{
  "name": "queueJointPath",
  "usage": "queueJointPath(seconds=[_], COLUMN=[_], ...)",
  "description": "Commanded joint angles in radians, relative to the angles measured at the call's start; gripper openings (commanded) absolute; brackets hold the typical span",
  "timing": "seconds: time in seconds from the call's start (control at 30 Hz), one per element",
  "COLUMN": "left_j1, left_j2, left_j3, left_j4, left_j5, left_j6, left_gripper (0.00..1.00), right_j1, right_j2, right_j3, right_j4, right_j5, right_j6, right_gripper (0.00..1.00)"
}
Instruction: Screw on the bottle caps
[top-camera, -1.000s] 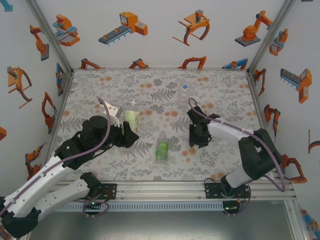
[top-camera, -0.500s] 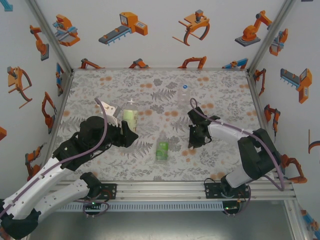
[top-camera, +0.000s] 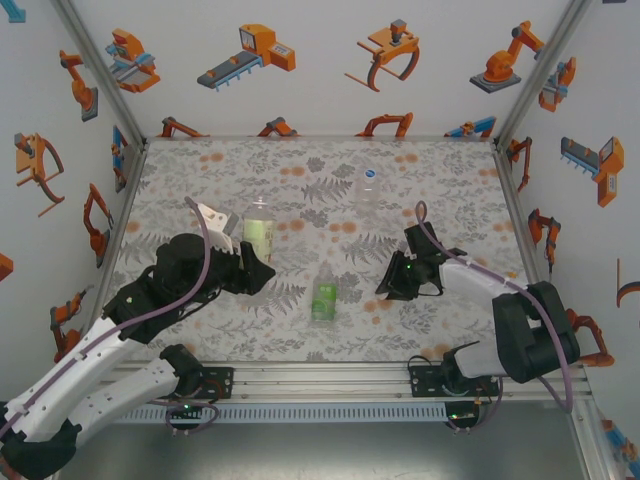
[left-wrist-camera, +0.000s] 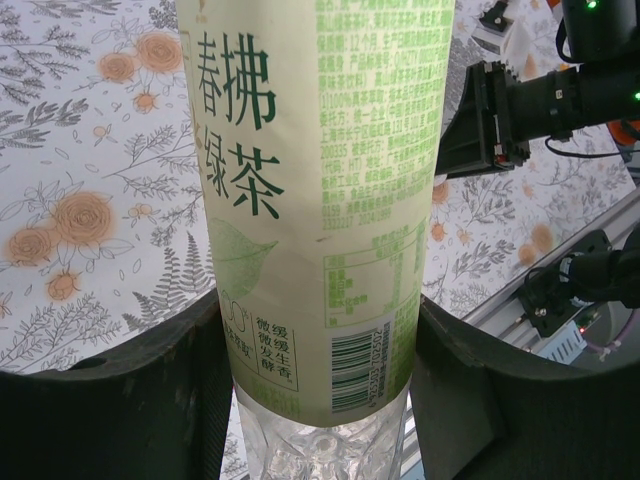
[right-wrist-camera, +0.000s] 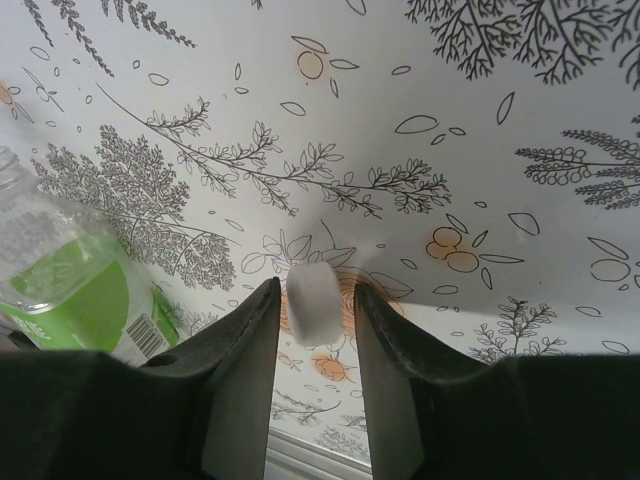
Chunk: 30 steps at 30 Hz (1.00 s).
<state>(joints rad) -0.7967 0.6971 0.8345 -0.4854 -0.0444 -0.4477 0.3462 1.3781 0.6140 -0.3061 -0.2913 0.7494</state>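
Overhead, the flower-print table (top-camera: 200, 170) carries two of the three bottles. The left gripper (top-camera: 258, 265) sits left of centre, its jaws clamped on the lower part of the pale yellow-green-labelled bottle (top-camera: 261, 232), which is held upright above the table. The left wrist camera makes that grasp plain. Its two dark fingers (left-wrist-camera: 150, 400) press against either side of the bottle just above the clear ribbed base, and the label's green Chinese characters and barcode can be read, which the top camera is too far off to resolve. The same wrist view also catches the right arm (left-wrist-camera: 505, 105) beyond the bottle, at the upper right. Near the middle of the table, the bright green-labelled bottle (top-camera: 324, 298) lies on its side between the two grippers, touching neither. The unlabelled bottle (top-camera: 367, 195) stands toward the far side, right of centre and well apart from both arms, with a blue cap (top-camera: 369, 173) on its top. The right gripper (top-camera: 392, 283) is tilted over the cloth just right of the lying bottle, and from above its grasp cannot be made out. The right wrist camera settles it: a small white cap (right-wrist-camera: 314, 300) is pinched between the fingertips (right-wrist-camera: 240, 380), slightly blurred, with the cloth behind it and the lying green-labelled bottle off at the left edge.
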Motion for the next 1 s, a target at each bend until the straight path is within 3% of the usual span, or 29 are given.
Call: queueJointPath(seconds=[0.0, 0.33, 0.97], left_j1=[0.008, 0.011, 0.02], left_j2=[-0.004, -0.009, -0.016], left_j3=[-0.008, -0.012, -0.018], left_j4=[0.027, 0.022, 0.022], left_j5=[0.002, 0.001, -0.001], left_j6=[-0.017, -0.022, -0.029], left_gripper=[0.0, 0.0, 0.0], right_j1=[-0.006, 0.01, 0.192], right_j2=[0.014, 0.051, 0.186], right_j3=[-0.019, 0.044, 0.235], right_j4=[-0.07, -0.14, -0.258], right_j5=[0.073, 0.131, 0.317], right_j6=[-0.003, -0.04, -0.088], right_gripper=[0.38, 0.41, 0.45])
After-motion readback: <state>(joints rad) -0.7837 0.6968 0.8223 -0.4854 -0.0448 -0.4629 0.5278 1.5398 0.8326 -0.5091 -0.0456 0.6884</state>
